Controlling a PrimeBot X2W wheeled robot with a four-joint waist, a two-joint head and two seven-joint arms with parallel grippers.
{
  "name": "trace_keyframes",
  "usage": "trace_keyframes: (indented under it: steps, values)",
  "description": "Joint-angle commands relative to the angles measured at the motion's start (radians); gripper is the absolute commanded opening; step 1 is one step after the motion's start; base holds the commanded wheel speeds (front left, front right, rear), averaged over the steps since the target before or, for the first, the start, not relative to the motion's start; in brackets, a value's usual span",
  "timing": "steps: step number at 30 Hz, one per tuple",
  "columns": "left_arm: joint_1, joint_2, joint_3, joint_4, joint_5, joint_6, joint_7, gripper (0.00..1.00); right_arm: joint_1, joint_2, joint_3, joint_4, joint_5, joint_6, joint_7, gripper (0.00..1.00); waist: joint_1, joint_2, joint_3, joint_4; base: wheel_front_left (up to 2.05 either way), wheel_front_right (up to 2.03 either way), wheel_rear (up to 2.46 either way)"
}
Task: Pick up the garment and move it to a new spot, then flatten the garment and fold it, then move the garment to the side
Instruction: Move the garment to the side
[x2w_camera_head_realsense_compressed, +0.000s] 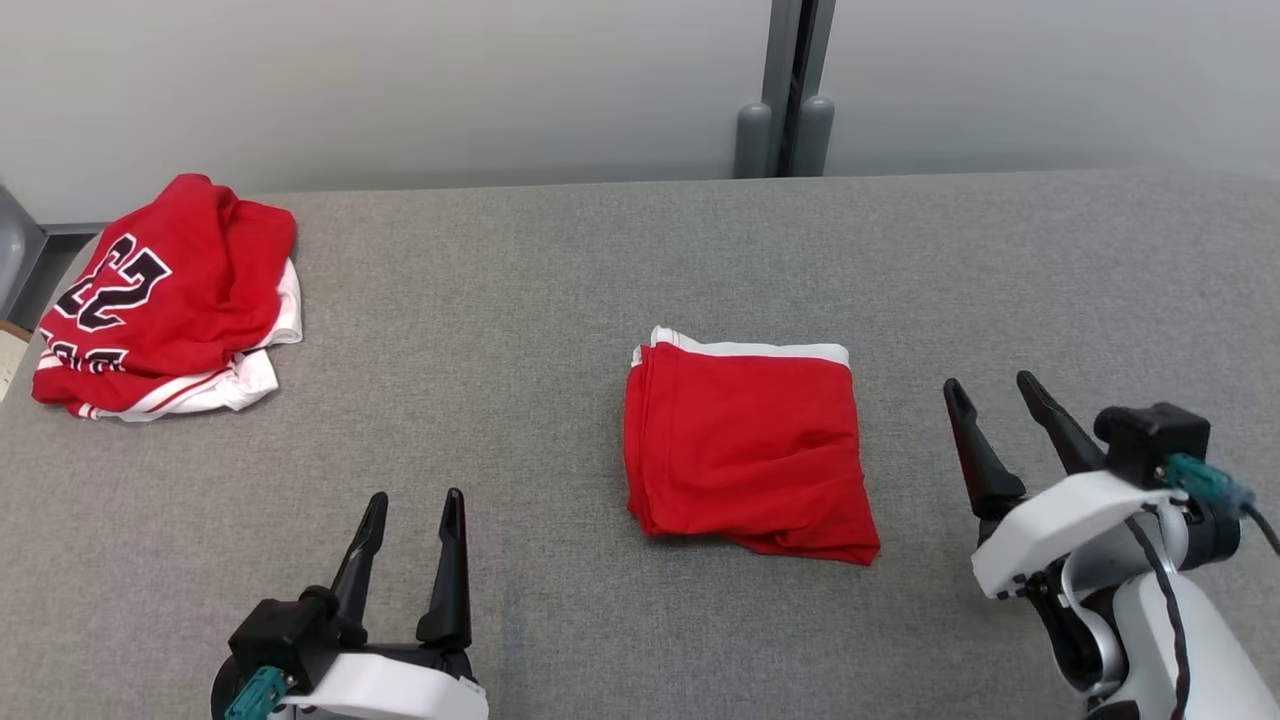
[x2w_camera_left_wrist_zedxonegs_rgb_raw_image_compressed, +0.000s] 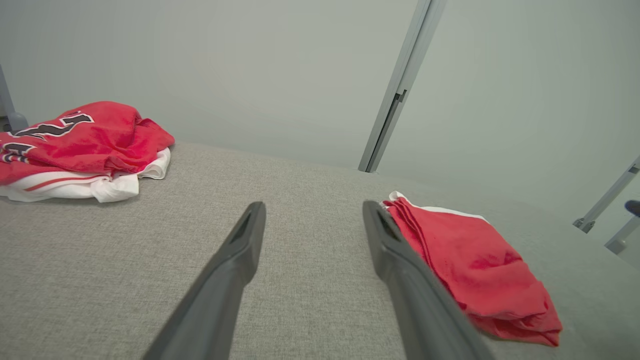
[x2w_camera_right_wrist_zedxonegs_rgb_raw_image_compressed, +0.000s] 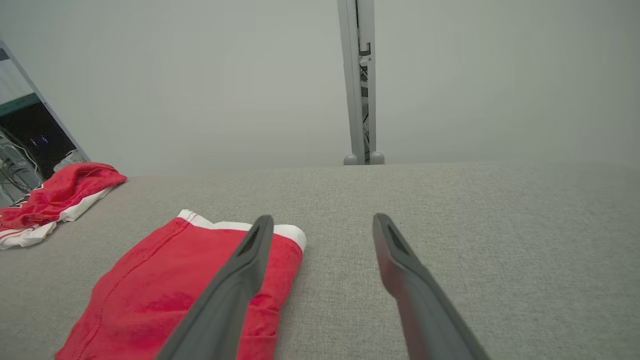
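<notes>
The folded red fabric garment with a white band (x2w_camera_head_realsense_compressed: 745, 455) lies flat on the grey woven surface (x2w_camera_head_realsense_compressed: 560, 280). Stacked layers show along its left edge, too fine to count. In the right wrist view a dark finger covers part of the garment's right side. Well to the garment's left and farther back sits a crumpled red jersey bundle with white trim (x2w_camera_head_realsense_compressed: 165, 300). Its black-and-white digits lie on top but are hard to read, and the left wrist view cuts it off at the edge. The left gripper (x2w_camera_head_realsense_compressed: 416, 496) hovers near the garment's lower left, its wrist cropped, fingers pointing away from the robot, jaws spread and empty. The right gripper (x2w_camera_head_realsense_compressed: 990, 382) stands just right of the garment, tilted leftward, jaws likewise spread, touching nothing. Count: two cloth items, two grippers, and one grey upright post (x2w_camera_head_realsense_compressed: 790, 90) behind the garment.
</notes>
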Motion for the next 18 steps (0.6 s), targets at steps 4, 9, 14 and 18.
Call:
trace_keyframes:
  steps: [4, 9, 14, 18]
  values:
    - [-0.034, 0.002, -0.01, 0.007, -0.011, -0.006, -0.005, 1.0, -0.078, -0.066, 0.066, 0.061, 0.068, 0.0, 0.146, 1.0, 0.0, 0.0, 0.021, 0.022, 0.0, 0.0, 0.0]
    - [-0.052, 0.002, -0.028, 0.01, -0.023, -0.005, -0.005, 1.0, -0.148, -0.122, 0.15, 0.147, 0.188, 0.0, 0.297, 1.0, 0.0, 0.0, 0.045, 0.052, 0.0, 0.0, 0.0]
    - [-0.07, 0.002, -0.038, 0.011, -0.037, 0.002, -0.005, 1.0, -0.197, -0.161, 0.222, 0.204, 0.288, 0.0, 0.373, 1.0, 0.0, 0.0, 0.069, 0.085, 0.0, 0.0, 0.0]
    - [-0.083, 0.002, -0.042, 0.013, -0.043, 0.003, -0.005, 1.0, -0.227, -0.178, 0.266, 0.244, 0.36, 0.0, 0.418, 1.0, 0.0, 0.0, 0.086, 0.102, 0.0, 0.0, 0.0]
